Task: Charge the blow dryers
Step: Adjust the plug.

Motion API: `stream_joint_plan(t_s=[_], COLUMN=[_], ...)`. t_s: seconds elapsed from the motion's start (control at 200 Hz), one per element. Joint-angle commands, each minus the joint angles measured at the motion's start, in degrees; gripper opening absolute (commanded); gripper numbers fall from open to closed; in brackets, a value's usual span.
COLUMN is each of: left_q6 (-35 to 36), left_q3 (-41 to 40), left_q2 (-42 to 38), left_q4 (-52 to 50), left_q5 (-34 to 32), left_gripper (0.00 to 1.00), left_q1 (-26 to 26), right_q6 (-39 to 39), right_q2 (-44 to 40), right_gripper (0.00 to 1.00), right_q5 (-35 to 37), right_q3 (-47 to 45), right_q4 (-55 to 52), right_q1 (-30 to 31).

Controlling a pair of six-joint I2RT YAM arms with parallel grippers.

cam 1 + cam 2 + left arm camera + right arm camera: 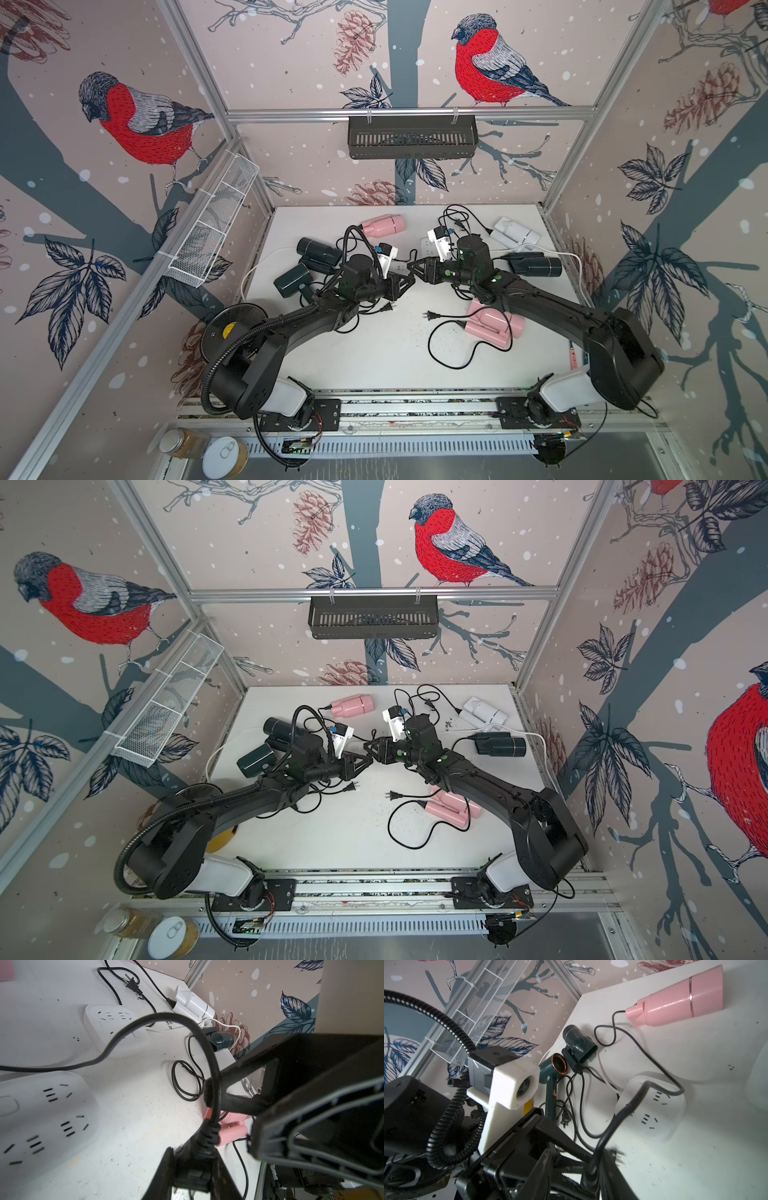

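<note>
Mid-table, by white square plastic power strips (110,1028): pinching black two-prong plug (194,1176) in left gripper (409,281), right gripper (412,266) spread beside its thin black cord (166,1017). Leads back to pink cylindrical blow dryer (384,225) lying near table's (374,357) rear edge.

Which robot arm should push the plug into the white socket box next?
Right. The left gripper is shut on the black plug, but the prongs point back toward that gripper. The right gripper has its jaws apart.
</note>
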Motion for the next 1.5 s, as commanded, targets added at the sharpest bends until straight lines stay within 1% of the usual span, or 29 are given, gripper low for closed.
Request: stream_joint_plan(t_s=[0.0,0.25,0.545,0.62,0.79,0.81,0.846,0.966,1.041,1.126,1.146,1.216,1.296,1.411,1.461,1.491], left_q6=[3.1,3.6,3.9,4.0,4.3,4.3,4.2,3.3,2.6,1.0,0.6,-1.6,-2.9,-3.6,-4.3,-4.9], left_q3=[0.4,0.0,-0.5,-0.6,-1.0,-1.1,-1.0,-1.2,-1.2,-1.6,-1.8,-3.0,-4.2,-5.2,-6.1,-6.9], left_q2=[-0.7,-1.6,-1.6,-1.6,-2.4,-2.5,-2.7,-3.3,-3.8,-5.2,-5.6,-7.7,-10.0,-13.1,-14.6,-15.7], left_q4=[-2.4,-2.1,-2.0,-2.4,-2.8,-3.0,-3.4,-4.4,-5.0,-6.0,-6.1,-6.4,-7.1,-9.2,-9.6,-9.5], left_q5=[-1.6,-2.1,-2.1,-2.5,-4.4,-4.7,-5.5,-8.1,-8.9,-10.4,-11.0,-12.8,-13.4,-14.5,-14.7,-14.8], left_gripper=[0.16,0.16,0.16,0.16,0.17,0.17,0.19,0.26,0.36,0.46,0.49,0.67,0.80,0.95,0.99,1.00], left_q1=[0.1,0.0,-0.6,-0.6,-0.6,-0.6,-0.6,-0.6,-0.6,-0.6,-0.6,-0.2,0.6,1.6,2.5,3.3], right_q6=[-3.1,-3.7,-3.0,-2.5,-1.7,-1.5,-1.3,-0.6,-0.4,-0.5,-0.5,-0.5,-0.4,-0.3,-0.5,-0.5], right_q2=[0.2,2.9,6.0,6.7,7.4,7.3,7.1,6.3,6.0,6.3,6.4,7.5,9.5,13.1,15.0,16.0], right_gripper=[0.38,0.37,0.31,0.28,0.14,0.11,0.09,0.06,0.04,0.04,0.03,0.03,0.03,0.02,0.02,0.02], right_q5=[-1.7,-1.3,-1.9,-2.3,-1.8,-1.5,-0.7,3.7,7.9,14.3,15.6,20.6,24.5,28.8,30.5,31.6], right_q3=[1.5,4.1,6.0,6.3,6.3,6.2,6.2,6.2,6.6,7.0,7.1,7.7,8.3,10.4,11.8,12.5], right_q4=[-8.5,-12.7,-10.8,-10.4,-9.9,-9.9,-9.8,-9.2,-8.8,-7.9,-7.6,-6.3,-4.1,-2.1,-1.3,-1.1], right_q1=[0.1,0.7,1.2,1.4,1.8,1.8,1.8,1.8,1.7,1.7,1.7,1.8,1.8,2.0,2.3,2.5])
